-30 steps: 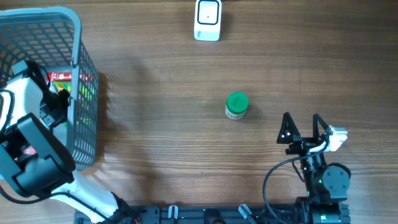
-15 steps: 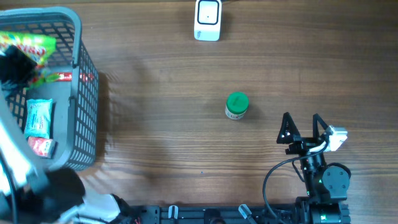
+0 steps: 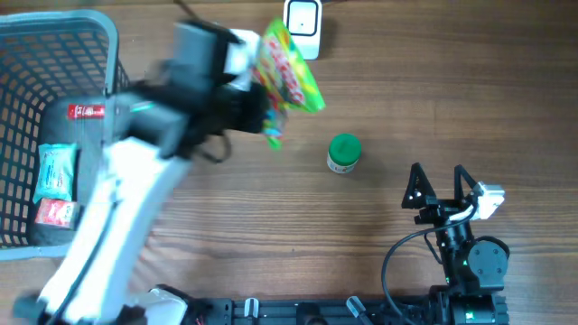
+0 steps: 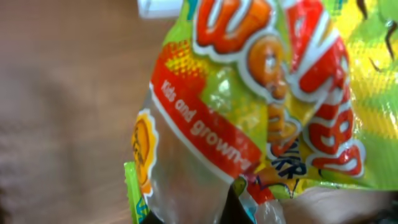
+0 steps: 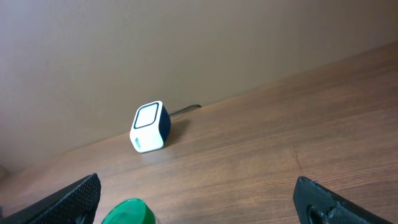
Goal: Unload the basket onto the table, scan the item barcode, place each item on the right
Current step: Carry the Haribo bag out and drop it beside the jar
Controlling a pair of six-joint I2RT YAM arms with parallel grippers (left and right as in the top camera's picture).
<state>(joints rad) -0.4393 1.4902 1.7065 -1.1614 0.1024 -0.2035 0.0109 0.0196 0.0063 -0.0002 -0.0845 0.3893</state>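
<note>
While clamped tight on the candy bag point(image 3: 291, 74) near the scanner point(image 3: 302, 27), the left tool point(image 3: 264, 114); right tool point(image 3: 438, 171) spread wide, empty.

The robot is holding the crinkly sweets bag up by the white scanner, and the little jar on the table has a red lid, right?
Not quite. The jar lid is green, not red, as the overhead view shows. The rest is right: the sweets bag is held up by the white scanner.
</note>
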